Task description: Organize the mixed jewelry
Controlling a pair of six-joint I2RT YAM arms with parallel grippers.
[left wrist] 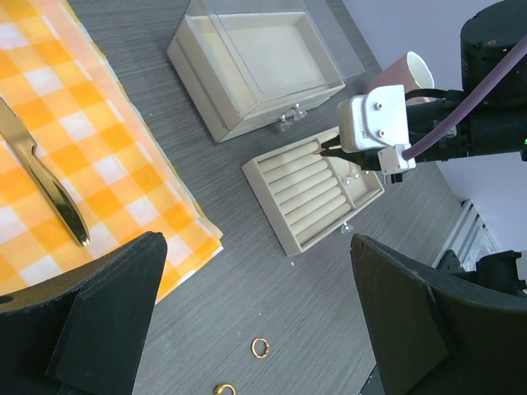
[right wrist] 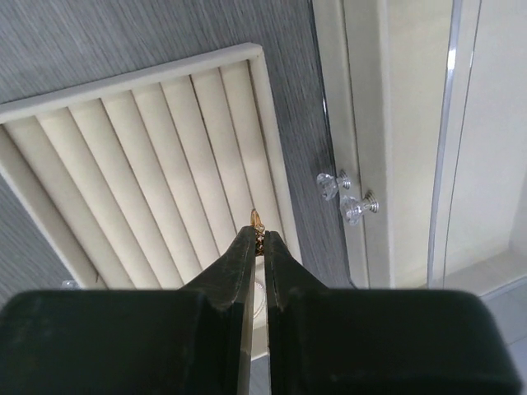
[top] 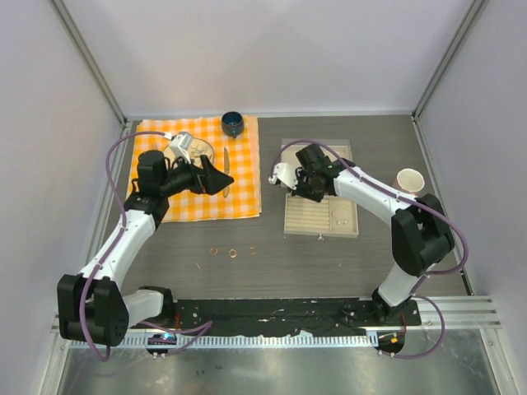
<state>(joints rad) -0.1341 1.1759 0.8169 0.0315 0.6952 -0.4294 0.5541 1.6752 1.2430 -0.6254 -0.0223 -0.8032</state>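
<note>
Gold jewelry bit (right wrist: 257,219) pinched between right jaws over ridged tray (right wrist: 148,164); left jaws spread wide.

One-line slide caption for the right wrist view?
Right fingers pinch a small gold piece over the ribbed beige ring tray.

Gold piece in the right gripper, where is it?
Right wrist view: gold piece pinched in the right gripper, over the ribbed tray near its right edge, beside two clear knobs.

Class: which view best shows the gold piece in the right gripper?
Right wrist: the gold piece peeks from the shut right gripper, over the ridged tray. Left wrist: too small; top external: hidden.
</note>
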